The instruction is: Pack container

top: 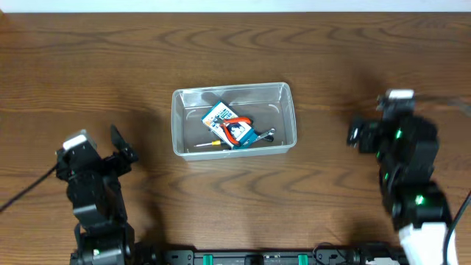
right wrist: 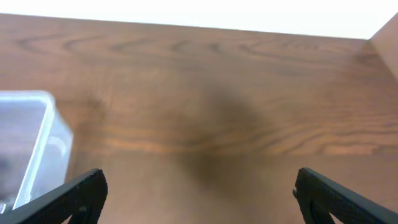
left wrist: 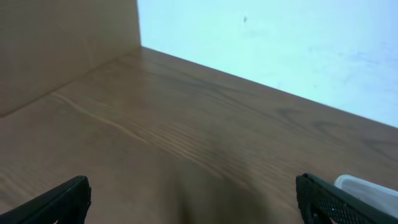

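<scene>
The container is a clear plastic bin at the middle of the table. Inside it lie a blue-and-white box, red-handled pliers, a yellow-handled screwdriver and a metal tool. My left gripper is open and empty, left of and nearer than the bin. The left wrist view shows its wide-apart fingers and a corner of the bin at the right. My right gripper is open and empty to the bin's right. The right wrist view shows the bin's end at the left.
The wooden table carries nothing else in view. A pale wall stands behind its far edge. A black cable trails from the left arm toward the left edge.
</scene>
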